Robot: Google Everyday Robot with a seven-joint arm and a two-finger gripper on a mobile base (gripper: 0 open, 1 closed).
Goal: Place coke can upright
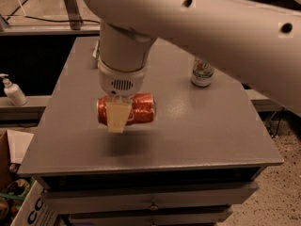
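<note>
Coke can point(137, 108) at frame centre-left, lying sideways, clear of the table point(197, 126) w/ its shadow below. Gripper point(118, 118) comes down from above, clenched on the can's mid; tan finger pad point(117, 121) across its front. White-and-green can point(202, 72) upright, upper right of centre, well apart. Soap bottle point(13, 91) at left edge, off the table.

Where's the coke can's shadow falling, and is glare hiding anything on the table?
Camera view: dim, warm light; a soft shadow on the table sits below the coke can, apart from it, so the can gripped sideways in the hand looks lifted; a bright sheen marks the can's right end, and no glare hides anything.
</note>
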